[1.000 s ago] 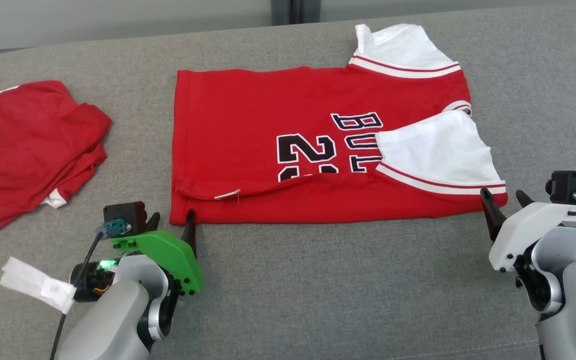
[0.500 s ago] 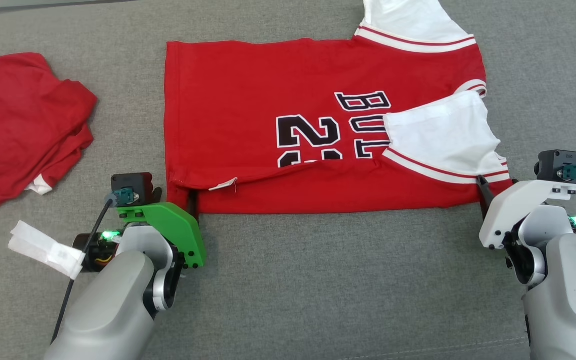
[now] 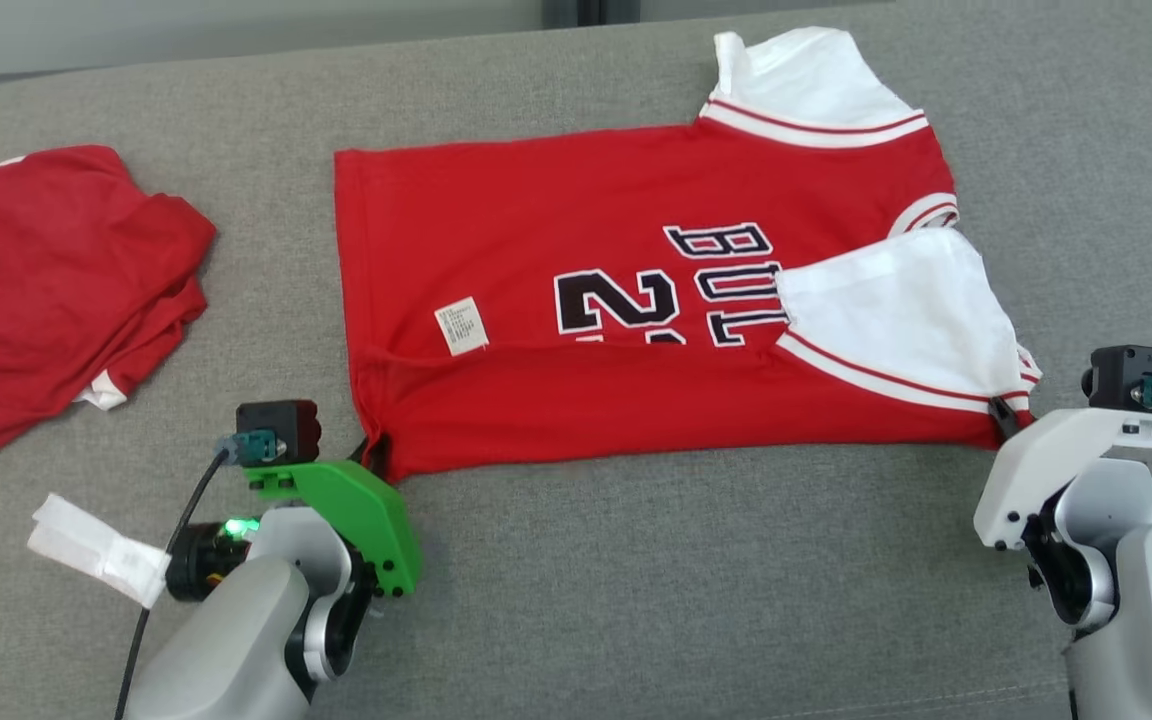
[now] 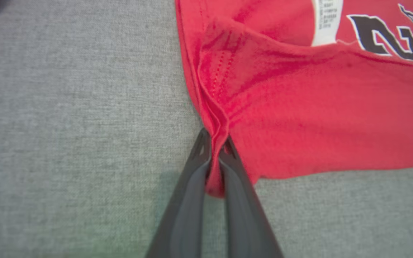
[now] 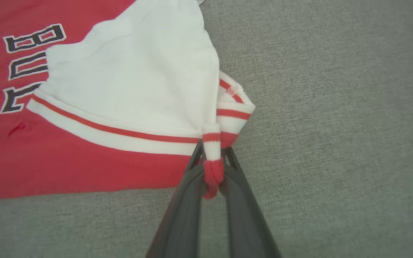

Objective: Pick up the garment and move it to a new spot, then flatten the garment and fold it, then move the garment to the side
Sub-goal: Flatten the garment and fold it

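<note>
Garment: the red jersey (image 3: 576,230) is spread on the grey upholstery (image 3: 636,600).
Left gripper (image 4: 216,143): clamped on the near hem corner.
Right gripper (image 5: 213,150): clamped on the near striped shoulder corner.

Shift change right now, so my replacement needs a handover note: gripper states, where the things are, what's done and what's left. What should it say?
Left gripper: shut on the near hem corner of the jersey.
Right gripper: shut on its near shoulder corner.
The jersey lies spread on the grey surface; another red garment lies crumpled to its left.
Done: jersey laid flat, near strip and near sleeve folded in.
Left: fold in the far sleeve, finish folding, move it aside.
</note>
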Motion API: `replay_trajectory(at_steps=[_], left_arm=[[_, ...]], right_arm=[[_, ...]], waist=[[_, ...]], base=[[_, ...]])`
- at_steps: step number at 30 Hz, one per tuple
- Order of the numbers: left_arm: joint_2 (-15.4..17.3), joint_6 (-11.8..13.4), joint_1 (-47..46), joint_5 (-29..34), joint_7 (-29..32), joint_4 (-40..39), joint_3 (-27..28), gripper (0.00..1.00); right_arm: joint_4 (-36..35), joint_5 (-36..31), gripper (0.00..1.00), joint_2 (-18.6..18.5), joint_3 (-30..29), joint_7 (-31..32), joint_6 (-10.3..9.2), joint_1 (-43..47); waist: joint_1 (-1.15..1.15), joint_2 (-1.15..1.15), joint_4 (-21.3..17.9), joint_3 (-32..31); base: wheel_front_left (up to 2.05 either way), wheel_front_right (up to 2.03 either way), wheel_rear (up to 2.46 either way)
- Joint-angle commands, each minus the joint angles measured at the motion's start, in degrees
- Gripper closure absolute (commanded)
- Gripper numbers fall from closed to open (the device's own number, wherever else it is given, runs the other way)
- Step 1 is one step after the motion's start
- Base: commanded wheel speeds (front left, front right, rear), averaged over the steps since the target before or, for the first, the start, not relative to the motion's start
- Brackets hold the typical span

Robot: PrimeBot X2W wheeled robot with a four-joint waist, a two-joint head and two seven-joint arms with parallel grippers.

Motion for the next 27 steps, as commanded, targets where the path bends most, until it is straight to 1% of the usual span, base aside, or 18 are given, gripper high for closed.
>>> replay_trajectory(at_steps=[1,4,7,13,14,15,16,21,24,27], left_arm=[[1.5,0.7,3.4,-0.4,1.1,-0.5,-0.3,1.0],[3.5,2.0,6.3,-1.1,1.9,-4.2,0.1,1.0],[5.6,3.8,9.7,-1.7,2.9,-8.7,0.4,1.0],[8.7,7.5,15.5,-2.9,4.7,-16.1,1.0,1.0],[8.9,7.9,16.1,-3.2,4.8,-17.0,1.1,0.96],[9.1,8.3,16.6,-3.0,4.6,-17.8,1.3,0.5],[9.3,8.6,17.0,-3.0,4.6,-18.4,1.3,0.0],[9.1,9.1,17.3,-3.4,5.0,-19.8,1.4,0.0],[9.4,9.3,14.8,-2.9,5.0,-20.7,2.0,0.0],[9.6,8.7,11.0,-2.1,5.8,-20.8,2.3,0.0]], right_arm=[[-1.7,0.4,1.0,-0.2,-0.5,1.0,-0.1,2.3],[-5.4,0.9,1.0,-0.1,-0.9,2.9,-0.11,5.4],[-8.6,1.2,1.0,0.0,-1.8,5.1,-0.12,8.6],[-12.2,1.8,1.0,0.3,-3.1,7.5,-0.13,13.7],[-12.4,1.9,1.0,0.3,-3.1,7.6,-0.13,14.2],[-12.3,2.2,1.0,0.3,-3.2,7.9,-0.13,14.9],[-12.1,2.6,0.0,0.3,-3.0,7.9,-0.13,15.2],[-11.1,3.4,0.0,0.5,-2.1,7.3,-0.09,14.1],[-12.3,2.9,0.0,0.5,-1.2,7.9,-0.08,11.4],[-13.4,2.3,0.0,-0.2,0.3,9.6,-0.08,7.0]], waist=[[0.0,0.0,-0.2,-2.1],[0.0,0.0,-0.4,-3.3],[0.0,0.0,-0.4,-4.0],[0.0,0.0,0.2,-4.9],[0.0,0.0,0.3,-5.0],[0.0,0.0,0.4,-5.0],[0.0,0.0,0.5,-5.1],[0.0,0.0,0.7,-5.0],[0.0,0.0,0.7,-4.5],[0.0,0.0,0.7,-3.4]], base=[[0.0,0.0,0.0],[0.0,0.0,0.0],[0.0,0.0,0.0],[0.0,0.0,0.0],[0.0,0.0,0.0],[0.0,0.0,0.0],[0.0,0.0,0.0],[0.0,0.0,0.0],[0.0,0.0,0.0],[0.0,0.0,0.0]])
